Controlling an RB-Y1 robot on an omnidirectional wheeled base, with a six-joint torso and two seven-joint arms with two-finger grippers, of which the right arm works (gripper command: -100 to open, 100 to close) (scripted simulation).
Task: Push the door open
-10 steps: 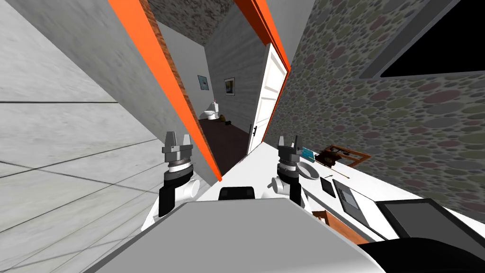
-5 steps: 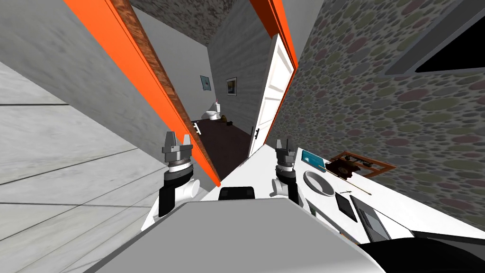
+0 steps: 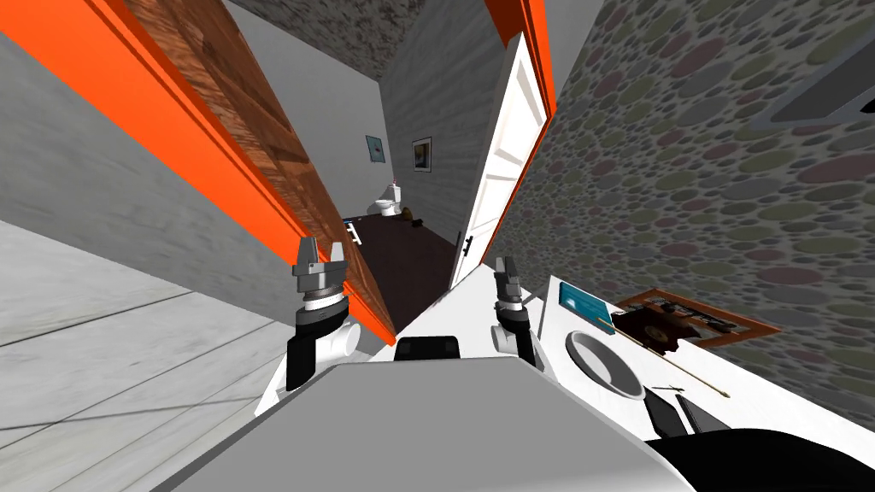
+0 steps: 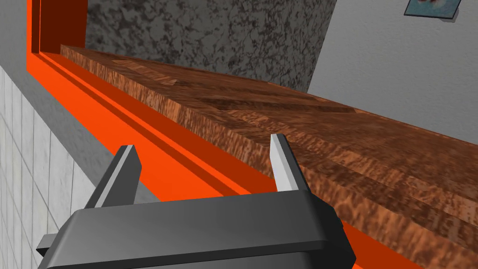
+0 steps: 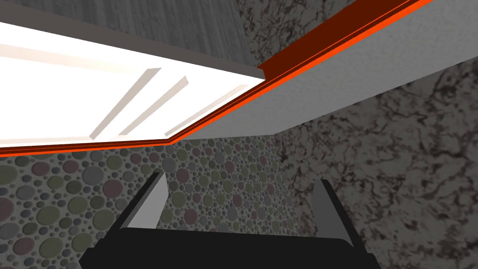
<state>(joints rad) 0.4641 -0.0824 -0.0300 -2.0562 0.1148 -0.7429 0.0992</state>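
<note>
An orange door frame [image 3: 171, 137] stands right ahead. A brown wooden door [image 3: 248, 137] lies swung inward along the frame's left side, with a pale handle [image 3: 352, 231] at its far end. A white panelled door [image 3: 504, 162] with a dark handle [image 3: 468, 244] stands open on the right side. My left gripper [image 3: 320, 253] is open, level with the left jamb; in the left wrist view the left gripper [image 4: 205, 156] points along the wooden door [image 4: 326, 140] and the frame [image 4: 154, 154], apart from them. My right gripper [image 3: 509, 266] is open just below the white door [image 5: 70, 88].
A pebble-patterned wall [image 3: 684, 171] runs close on my right above a white counter [image 3: 547, 299] that carries a round basin [image 3: 605, 363], a blue box [image 3: 585, 301] and a brown tray [image 3: 684, 316]. Through the doorway lie a dark floor [image 3: 410, 256] and a toilet [image 3: 386, 205].
I have moved forward toward the doorway: the frame and both doors loom larger, and more of the wooden door's face shows. Both arms kept their pose; the right gripper has turned slightly.
</note>
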